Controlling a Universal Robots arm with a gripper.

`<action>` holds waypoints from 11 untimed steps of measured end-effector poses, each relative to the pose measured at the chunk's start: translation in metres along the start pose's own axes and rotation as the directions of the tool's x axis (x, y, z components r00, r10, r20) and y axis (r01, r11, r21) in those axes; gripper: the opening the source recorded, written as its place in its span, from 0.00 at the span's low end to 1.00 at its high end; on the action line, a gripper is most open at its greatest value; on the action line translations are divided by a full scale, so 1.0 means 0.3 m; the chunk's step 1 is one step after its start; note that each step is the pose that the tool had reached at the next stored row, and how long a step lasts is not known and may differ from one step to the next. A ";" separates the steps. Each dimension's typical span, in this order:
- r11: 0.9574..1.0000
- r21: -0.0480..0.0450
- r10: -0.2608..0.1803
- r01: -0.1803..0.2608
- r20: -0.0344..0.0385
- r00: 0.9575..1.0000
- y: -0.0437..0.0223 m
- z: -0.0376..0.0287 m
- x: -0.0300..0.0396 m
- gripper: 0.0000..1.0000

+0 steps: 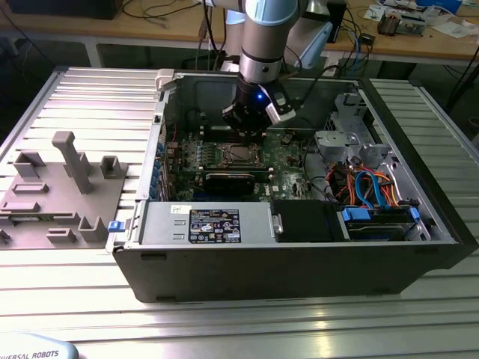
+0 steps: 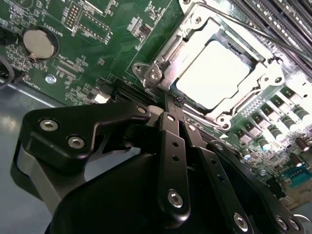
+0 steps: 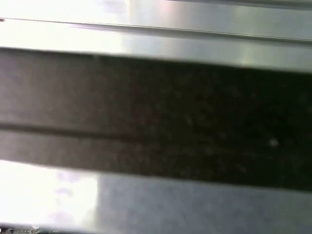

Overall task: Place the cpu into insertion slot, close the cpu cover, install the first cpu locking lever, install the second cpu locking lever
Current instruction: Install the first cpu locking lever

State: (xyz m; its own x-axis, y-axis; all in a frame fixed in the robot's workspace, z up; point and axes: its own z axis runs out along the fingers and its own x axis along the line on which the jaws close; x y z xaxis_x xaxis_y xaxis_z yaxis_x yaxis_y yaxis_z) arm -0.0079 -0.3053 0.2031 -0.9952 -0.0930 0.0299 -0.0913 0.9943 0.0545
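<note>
In the second wrist view the cpu [image 2: 214,73] lies flat in its socket, its silvery top showing through the square opening of the cpu cover [image 2: 265,80], which lies down over it. A thin locking lever rod [image 2: 253,29] runs along the socket's far side. My gripper [image 2: 176,102] is shut with nothing visible between its black fingers [image 2: 171,146]. Its tip sits at the socket's near edge. In the exterior view the gripper [image 1: 251,133] hangs inside the open computer case, just above the socket [image 1: 236,155].
The case walls [image 1: 299,262] ring the motherboard. A power supply box [image 1: 209,221] sits at the front, and a drive cage with blue cables [image 1: 374,202] is on the exterior view's right. A grey parts fixture [image 1: 67,187] stands on the exterior view's left. A coin battery [image 2: 39,44] lies near the socket.
</note>
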 end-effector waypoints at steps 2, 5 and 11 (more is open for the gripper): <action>1.000 -0.001 0.000 0.000 0.000 1.000 -0.003 0.001 -0.003 0.11; 1.000 -0.001 0.000 0.000 0.000 1.000 -0.005 0.002 -0.010 0.11; 1.000 -0.001 -0.001 0.001 -0.002 1.000 -0.007 0.008 -0.029 0.11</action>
State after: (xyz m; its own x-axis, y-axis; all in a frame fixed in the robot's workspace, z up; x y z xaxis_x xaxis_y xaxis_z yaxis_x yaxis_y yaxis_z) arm 0.0008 -0.3064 0.2003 -0.9950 -0.0943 0.0316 -0.0924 0.9942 0.0558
